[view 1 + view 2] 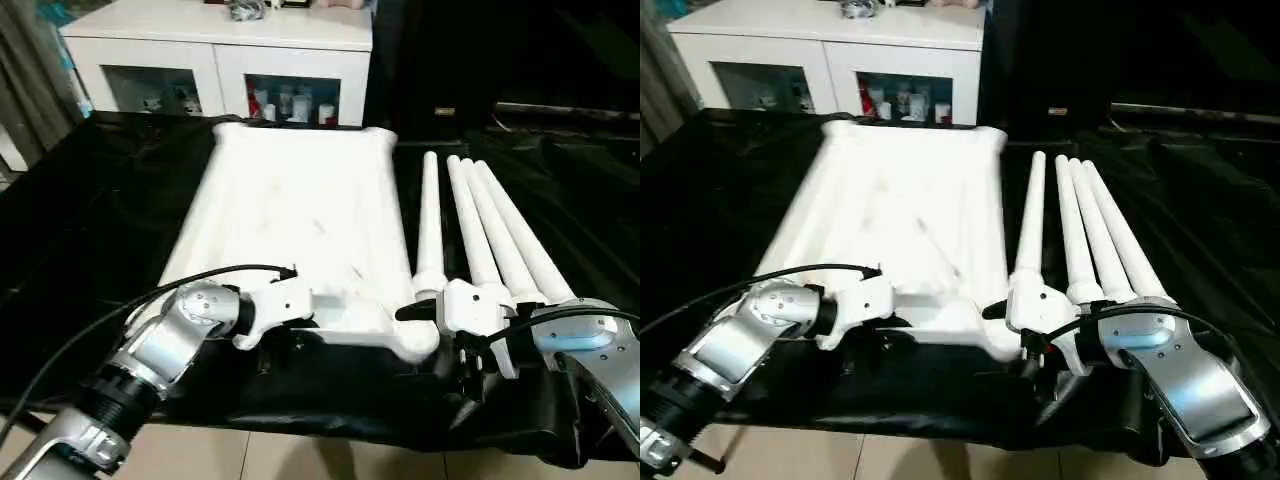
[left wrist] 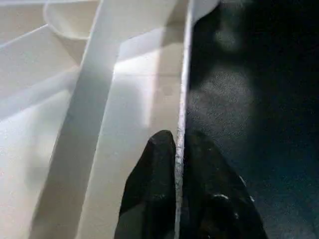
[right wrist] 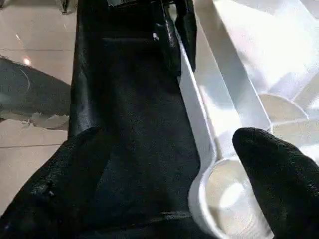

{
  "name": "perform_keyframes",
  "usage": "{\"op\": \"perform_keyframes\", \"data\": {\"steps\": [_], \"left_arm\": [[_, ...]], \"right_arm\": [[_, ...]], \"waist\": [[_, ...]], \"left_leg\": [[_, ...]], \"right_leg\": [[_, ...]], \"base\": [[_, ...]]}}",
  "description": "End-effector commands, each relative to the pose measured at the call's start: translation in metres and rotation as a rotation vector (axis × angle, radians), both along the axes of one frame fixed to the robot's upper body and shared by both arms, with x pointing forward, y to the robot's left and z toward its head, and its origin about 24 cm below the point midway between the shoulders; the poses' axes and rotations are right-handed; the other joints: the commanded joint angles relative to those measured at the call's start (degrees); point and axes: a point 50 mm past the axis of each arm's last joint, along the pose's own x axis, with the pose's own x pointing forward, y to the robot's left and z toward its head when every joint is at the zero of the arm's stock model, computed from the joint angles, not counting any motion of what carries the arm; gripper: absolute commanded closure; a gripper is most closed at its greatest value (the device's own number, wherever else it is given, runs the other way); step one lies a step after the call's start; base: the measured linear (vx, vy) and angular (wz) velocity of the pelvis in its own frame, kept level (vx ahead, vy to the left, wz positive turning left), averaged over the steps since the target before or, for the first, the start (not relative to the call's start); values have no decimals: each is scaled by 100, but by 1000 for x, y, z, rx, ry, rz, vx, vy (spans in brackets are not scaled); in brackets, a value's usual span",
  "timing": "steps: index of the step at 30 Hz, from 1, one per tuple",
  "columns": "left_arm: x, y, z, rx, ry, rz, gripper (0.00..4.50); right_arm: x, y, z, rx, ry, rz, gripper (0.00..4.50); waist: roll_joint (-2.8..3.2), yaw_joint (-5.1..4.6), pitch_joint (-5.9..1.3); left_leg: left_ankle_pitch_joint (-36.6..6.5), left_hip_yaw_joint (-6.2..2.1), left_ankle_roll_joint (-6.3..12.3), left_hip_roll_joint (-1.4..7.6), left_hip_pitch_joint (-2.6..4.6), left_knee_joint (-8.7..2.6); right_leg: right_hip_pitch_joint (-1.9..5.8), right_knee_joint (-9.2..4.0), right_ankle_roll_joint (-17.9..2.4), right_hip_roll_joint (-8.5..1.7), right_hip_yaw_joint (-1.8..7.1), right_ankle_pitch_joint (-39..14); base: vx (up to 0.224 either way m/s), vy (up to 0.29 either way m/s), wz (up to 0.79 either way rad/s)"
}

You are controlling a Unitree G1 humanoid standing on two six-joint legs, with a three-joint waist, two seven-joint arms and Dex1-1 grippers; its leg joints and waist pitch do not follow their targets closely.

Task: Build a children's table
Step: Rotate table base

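The children's table's white tabletop (image 1: 300,200) lies underside up on the black-draped work table, its near edge close to the table's front. Several white tapered legs (image 1: 470,225) lie side by side just to its right. My left gripper (image 2: 179,142) is at the near edge's left part and is shut on the tabletop's thin rim (image 2: 182,89), with one black finger (image 2: 154,184) on each side. My right gripper (image 3: 167,137) is open at the near right corner. Its fingers (image 3: 279,179) stand wide apart around the rim and a round leg socket (image 3: 224,194).
The black-draped work table (image 1: 90,220) reaches well out on both sides. A white glass-door cabinet (image 1: 220,50) stands behind it. Tiled floor (image 1: 300,460) shows just below the table's front edge. A black cable (image 1: 150,295) loops over my left forearm.
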Motion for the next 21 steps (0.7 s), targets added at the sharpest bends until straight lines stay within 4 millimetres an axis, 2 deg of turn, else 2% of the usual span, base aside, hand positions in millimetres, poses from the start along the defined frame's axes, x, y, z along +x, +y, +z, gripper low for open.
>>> {"op": "perform_keyframes", "data": {"steps": [1,6,8,12,14,15,21], "left_arm": [[7,14,12,33,-100,54,437],[11,23,21,97,-203,78,446],[13,35,26,183,-294,100,446],[17,44,29,254,-379,126,446],[19,47,29,268,-409,136,446],[20,50,27,286,-431,147,446],[24,57,19,333,-480,164,446]], "right_arm": [[2,2,3,0,-16,8,5],[2,2,3,4,-21,7,5],[2,3,3,7,-22,7,5],[2,4,2,9,-22,7,5],[2,5,2,10,-25,9,5],[3,6,1,12,-28,12,5],[5,8,1,12,-43,14,5]], "waist": [[-35,61,-313],[1,61,-311],[0,63,-312],[-21,67,-317],[-5,78,-323],[-22,78,-327],[-26,93,-328]], "left_leg": [[-591,-191,323,398,-20,-503],[-557,-188,327,415,2,-506],[-585,-188,327,410,3,-507],[-539,-184,322,411,9,-506],[-488,-183,316,410,13,-503],[-481,-181,328,407,10,-498],[-423,-181,370,406,5,-495]], "right_leg": [[307,-429,-1372,-508,252,-1029],[298,-406,-1472,-502,245,-796],[307,-393,-1495,-500,244,-716],[311,-387,-1492,-504,242,-646],[306,-370,-1529,-500,237,-517],[311,-370,-1530,-500,237,-480],[316,-353,-1563,-508,233,-332]], "base": [[0,0,0],[0,0,0],[0,0,0],[0,0,0],[0,0,0],[0,0,0],[0,0,0]]}}
